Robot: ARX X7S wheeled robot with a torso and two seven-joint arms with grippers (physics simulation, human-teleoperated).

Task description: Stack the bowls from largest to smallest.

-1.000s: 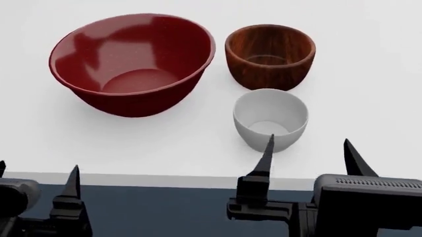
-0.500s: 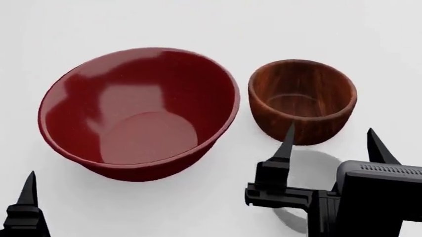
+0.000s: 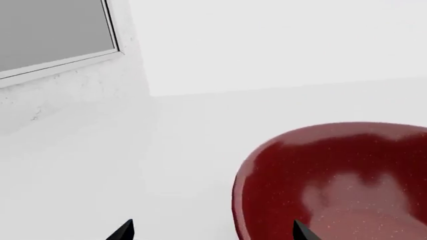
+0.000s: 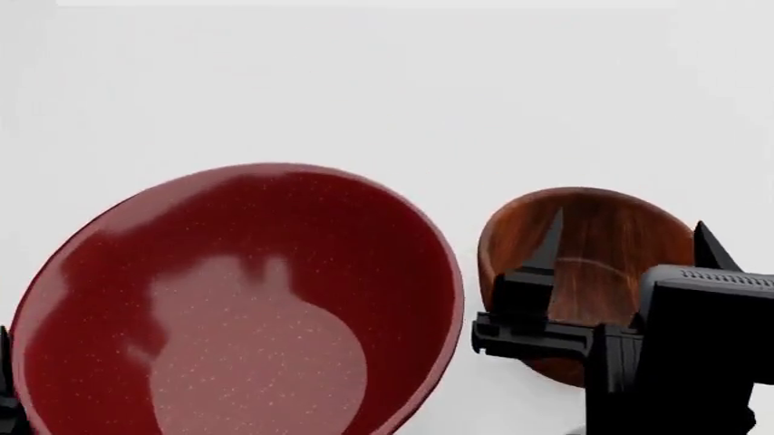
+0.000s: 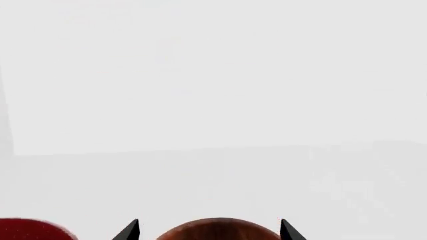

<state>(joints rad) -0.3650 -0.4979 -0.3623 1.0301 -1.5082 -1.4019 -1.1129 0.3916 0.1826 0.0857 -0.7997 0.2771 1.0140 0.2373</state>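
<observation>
The large glossy dark-red bowl (image 4: 242, 308) fills the lower left of the head view and shows in the left wrist view (image 3: 340, 185). The medium brown wood-grain bowl (image 4: 604, 263) stands to its right; its far rim shows in the right wrist view (image 5: 219, 230). The small light-grey bowl is out of view. My right gripper (image 4: 629, 237) is open, its two fingertips spread over the brown bowl; it also shows in the right wrist view (image 5: 210, 229). My left gripper (image 3: 213, 230) is open, one tip over the red bowl's rim, one beside it.
The bowls stand on a white table (image 4: 362, 91). A white wall with a grey framed panel (image 3: 53, 35) shows in the left wrist view. A sliver of the red bowl (image 5: 30, 230) shows in the right wrist view.
The head view has moved forward and closer: the bowls have slid down and grown in the frame. The grey bowl has dropped out of view. The right gripper now reaches over the brown bowl.
</observation>
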